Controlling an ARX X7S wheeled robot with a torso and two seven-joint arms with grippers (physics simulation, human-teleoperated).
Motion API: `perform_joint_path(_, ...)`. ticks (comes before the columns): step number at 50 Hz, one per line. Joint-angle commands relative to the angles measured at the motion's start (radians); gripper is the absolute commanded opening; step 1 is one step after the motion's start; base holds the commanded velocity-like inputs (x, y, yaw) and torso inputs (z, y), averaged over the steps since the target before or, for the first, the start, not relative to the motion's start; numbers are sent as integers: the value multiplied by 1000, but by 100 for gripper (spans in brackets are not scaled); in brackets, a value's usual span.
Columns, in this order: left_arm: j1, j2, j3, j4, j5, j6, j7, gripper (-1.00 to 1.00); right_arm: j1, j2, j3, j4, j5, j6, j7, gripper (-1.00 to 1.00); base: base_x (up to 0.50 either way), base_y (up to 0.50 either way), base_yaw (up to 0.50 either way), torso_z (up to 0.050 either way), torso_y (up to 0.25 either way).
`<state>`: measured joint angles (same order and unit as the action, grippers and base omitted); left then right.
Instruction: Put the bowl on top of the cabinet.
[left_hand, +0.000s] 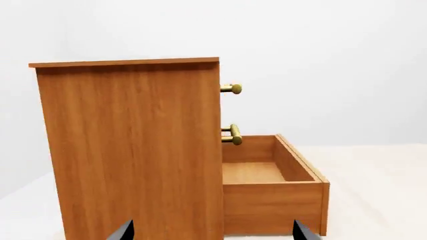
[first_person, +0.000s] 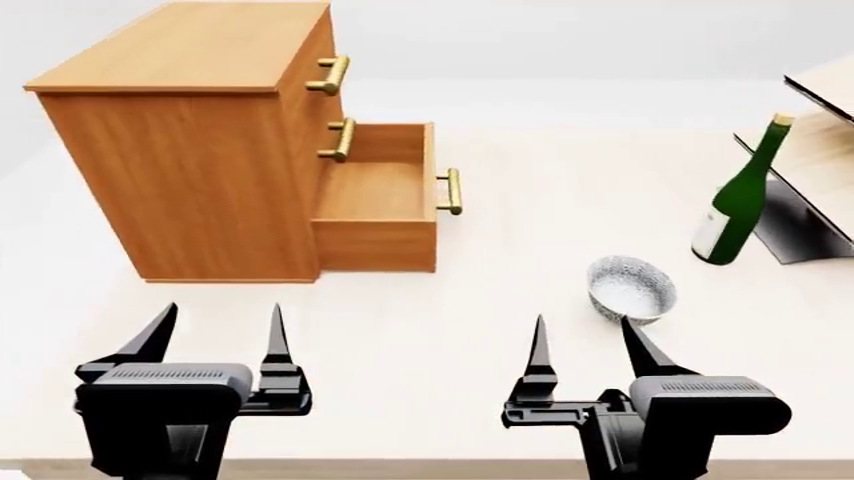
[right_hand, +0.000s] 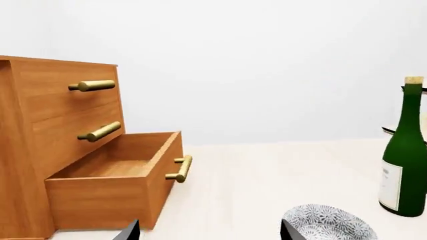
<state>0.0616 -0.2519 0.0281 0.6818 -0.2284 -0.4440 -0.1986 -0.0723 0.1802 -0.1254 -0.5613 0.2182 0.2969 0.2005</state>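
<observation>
The small leaf-patterned bowl (first_person: 631, 288) stands upright on the pale table, to the right of centre; its rim also shows low in the right wrist view (right_hand: 328, 223). The orange-brown cabinet (first_person: 187, 140) stands at the far left with its bottom drawer (first_person: 380, 205) pulled out and empty. My right gripper (first_person: 583, 345) is open, just short of the bowl on its near side, holding nothing. My left gripper (first_person: 216, 333) is open in front of the cabinet's side panel (left_hand: 133, 150), also holding nothing. The flat cabinet top is bare.
A green wine bottle (first_person: 735, 200) stands upright to the right of the bowl. Behind it a pale-wood tilted rack on a black base (first_person: 807, 215) reaches the right edge. The open drawer's brass handle (first_person: 453, 191) juts towards the table's middle.
</observation>
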Motion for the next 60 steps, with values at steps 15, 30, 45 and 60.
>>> perform_joint_path(15, 2, -16, 2, 18, -20, 0, -18, 100, -1, 20, -14, 1, 26, -24, 24, 100, 2, 500, 0, 0, 0)
perform_joint_path(30, 1, -26, -1, 40, -39, -12, -27, 100, 3, 32, -21, -13, 47, -62, 44, 100, 0, 33, 0, 0, 0)
perform_joint_path(45, 1, -34, 2, 42, -48, -9, -35, 100, -3, 44, -15, -20, 101, -114, 39, 100, 82, 0, 0, 0, 0)
perform_joint_path(60, -1, -43, -4, 57, -63, -14, -46, 100, -3, 54, -31, -7, 98, -133, 58, 100, 500, 0, 0, 0, 0)
